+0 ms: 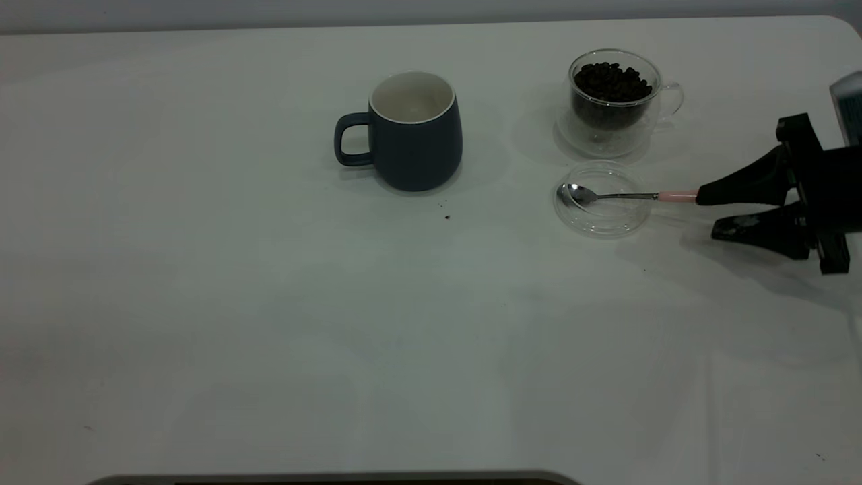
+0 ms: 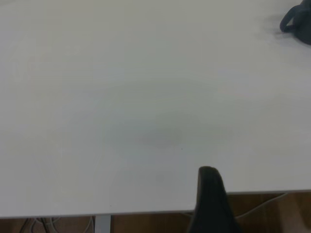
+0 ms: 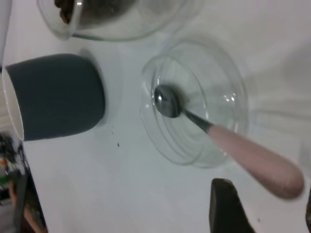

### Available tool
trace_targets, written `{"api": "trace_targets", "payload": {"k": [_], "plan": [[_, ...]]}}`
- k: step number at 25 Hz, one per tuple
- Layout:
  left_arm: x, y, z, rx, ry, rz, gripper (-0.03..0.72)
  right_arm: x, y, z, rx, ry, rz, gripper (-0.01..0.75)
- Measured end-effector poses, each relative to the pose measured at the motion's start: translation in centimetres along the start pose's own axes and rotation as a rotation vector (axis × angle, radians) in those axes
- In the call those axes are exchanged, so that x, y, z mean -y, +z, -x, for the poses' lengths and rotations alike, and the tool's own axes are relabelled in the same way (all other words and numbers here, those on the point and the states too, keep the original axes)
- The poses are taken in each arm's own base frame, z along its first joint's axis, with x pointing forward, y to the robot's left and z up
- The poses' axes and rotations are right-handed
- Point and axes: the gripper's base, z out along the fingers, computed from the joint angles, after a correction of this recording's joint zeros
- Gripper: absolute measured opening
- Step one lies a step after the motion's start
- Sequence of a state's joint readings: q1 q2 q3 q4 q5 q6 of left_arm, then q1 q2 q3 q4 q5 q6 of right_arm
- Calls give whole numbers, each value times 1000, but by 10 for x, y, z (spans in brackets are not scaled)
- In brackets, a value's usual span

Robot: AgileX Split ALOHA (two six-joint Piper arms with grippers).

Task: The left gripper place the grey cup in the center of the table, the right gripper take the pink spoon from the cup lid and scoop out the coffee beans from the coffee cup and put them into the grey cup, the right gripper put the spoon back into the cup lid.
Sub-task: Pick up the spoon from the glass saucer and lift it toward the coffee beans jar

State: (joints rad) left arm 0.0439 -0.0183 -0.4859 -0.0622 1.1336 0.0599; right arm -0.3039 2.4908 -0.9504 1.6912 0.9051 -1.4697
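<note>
My right end effector (image 1: 706,214) sits at the right edge of the surface (image 1: 269,323), fingers partly open, straddling the tip of the pink spoon's (image 1: 626,196) handle, gripping nothing. Spoon bowl rests in the cup lid (image 1: 601,219). Coffee cup (image 1: 614,101) behind it, holding coffee beans (image 1: 611,81). Grey cup (image 1: 412,135) upright mid-surface. Left end effector (image 2: 210,199) off the near edge; wide open.
</note>
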Motion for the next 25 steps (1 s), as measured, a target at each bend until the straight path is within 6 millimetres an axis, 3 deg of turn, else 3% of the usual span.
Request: {"api": "trace_targets", "payload": {"k": [8,19,25], "plan": [[0,0,0,0,0,0,565,-4,2,21,-28,-75,-10,426],[0,0,0,0,0,0,565,1,10,21,7,-58,67,422],[0,0,0,0,0,0,565,-1,10,21,11,-67,91,381]]}}
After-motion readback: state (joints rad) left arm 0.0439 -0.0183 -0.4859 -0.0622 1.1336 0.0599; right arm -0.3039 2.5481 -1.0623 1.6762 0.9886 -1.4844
